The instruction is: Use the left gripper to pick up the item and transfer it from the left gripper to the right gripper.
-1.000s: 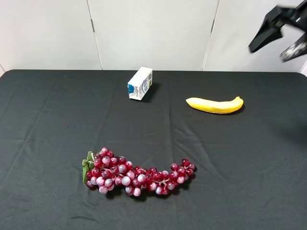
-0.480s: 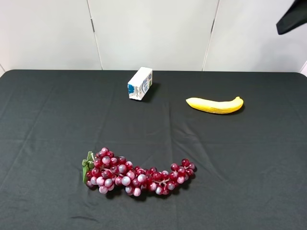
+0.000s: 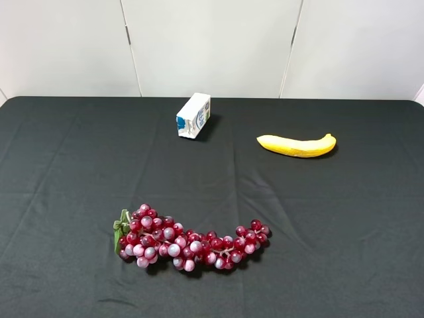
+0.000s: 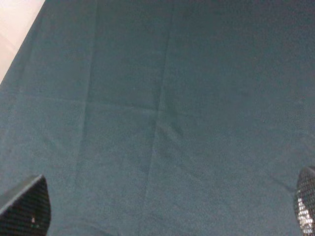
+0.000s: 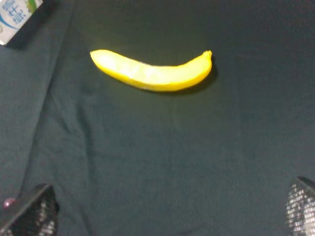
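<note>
The yellow banana (image 3: 297, 146) lies on the black tablecloth at the right back of the table, and also shows in the right wrist view (image 5: 152, 73). Neither arm shows in the exterior high view. My right gripper (image 5: 165, 211) is open and empty, high above the cloth, its fingertips (image 5: 32, 216) well apart from the banana. My left gripper (image 4: 165, 211) is open and empty over bare cloth, with only its fingertips (image 4: 27, 206) showing; no banana is in that view.
A white-and-blue carton (image 3: 194, 114) lies at the back centre; its corner shows in the right wrist view (image 5: 17, 17). A red grape bunch (image 3: 189, 238) lies front centre-left. The pale table edge (image 4: 15, 34) shows in the left wrist view.
My right gripper rose at the upper right of the exterior high view and has left it. The banana, carton and grapes have not moved.
</note>
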`<state>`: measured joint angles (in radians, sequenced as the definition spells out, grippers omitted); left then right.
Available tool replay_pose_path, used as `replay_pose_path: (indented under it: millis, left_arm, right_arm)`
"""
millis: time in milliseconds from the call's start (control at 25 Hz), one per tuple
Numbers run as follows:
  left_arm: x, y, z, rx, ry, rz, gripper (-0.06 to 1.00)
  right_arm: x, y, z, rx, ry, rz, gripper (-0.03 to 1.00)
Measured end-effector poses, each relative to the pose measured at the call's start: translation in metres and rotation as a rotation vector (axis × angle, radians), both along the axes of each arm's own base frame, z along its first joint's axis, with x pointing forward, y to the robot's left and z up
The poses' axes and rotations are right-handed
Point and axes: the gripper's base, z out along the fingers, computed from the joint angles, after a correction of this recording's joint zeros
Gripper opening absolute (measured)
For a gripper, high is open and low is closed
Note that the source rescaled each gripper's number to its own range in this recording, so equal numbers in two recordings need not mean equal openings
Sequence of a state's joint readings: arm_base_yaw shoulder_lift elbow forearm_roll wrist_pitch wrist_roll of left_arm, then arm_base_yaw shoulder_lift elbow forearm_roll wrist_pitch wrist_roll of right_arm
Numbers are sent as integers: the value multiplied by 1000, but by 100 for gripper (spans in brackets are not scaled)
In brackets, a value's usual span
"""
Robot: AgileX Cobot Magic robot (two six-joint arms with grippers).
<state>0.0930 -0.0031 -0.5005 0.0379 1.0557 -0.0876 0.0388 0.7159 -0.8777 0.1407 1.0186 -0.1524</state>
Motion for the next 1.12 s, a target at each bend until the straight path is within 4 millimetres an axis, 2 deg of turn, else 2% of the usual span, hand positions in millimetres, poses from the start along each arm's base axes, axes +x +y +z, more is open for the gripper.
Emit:
replay_pose_path:
  millis: [200, 360, 480, 560, 720, 1120]
  left_arm:
    - [0, 0, 0, 0, 0, 0, 100]
    - [0, 0, 0, 0, 0, 0, 100]
    - [0, 0, 0, 0, 0, 0, 100]
    - [0, 0, 0, 0, 0, 0, 100]
    - [0, 0, 0, 0, 0, 0, 100]
    - [0, 0, 0, 0, 0, 0, 100]
  right_arm:
    - [-49, -2, -25, 6, -87, -2, 100]
    - [-77, -3, -47, 17, -131, -14, 100]
    - [-90, -5, -64, 36, -145, -52, 100]
    - [-96, -7, -73, 45, -158, -72, 100]
    - [-105, -10, -78, 29, -229, -93, 100]
    - [-106, -12, -78, 14, -253, -115, 100]
